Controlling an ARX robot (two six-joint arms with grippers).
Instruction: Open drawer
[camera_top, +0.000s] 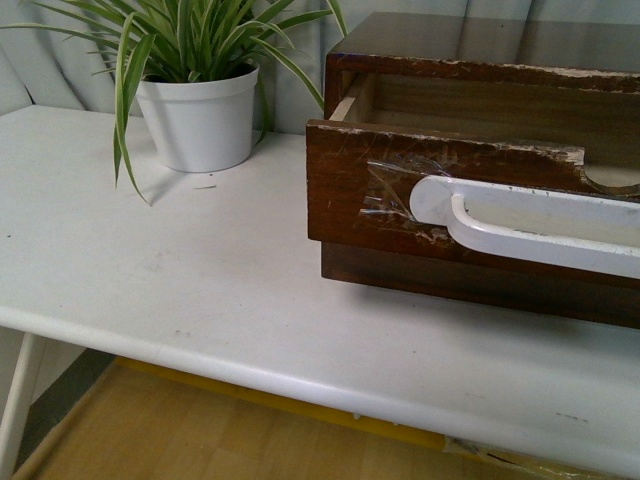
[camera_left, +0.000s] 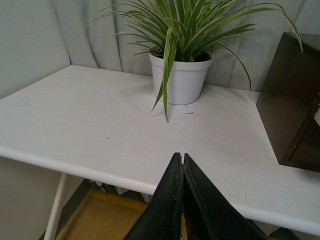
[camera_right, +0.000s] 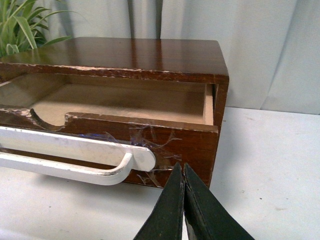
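The drawer (camera_top: 440, 190) at the frame's right stands partly pulled out, white loop handle (camera_top: 530, 225) free; left claw (camera_left: 183, 159) and right claw (camera_right: 183, 169) are both pressed together, holding nothing.

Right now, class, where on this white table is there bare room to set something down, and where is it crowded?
Bare: the wide stretch of the table from its front edge up to the plant pot, left of the drawer. Also the strip right of the cabinet. Crowded: between pot and cabinet.
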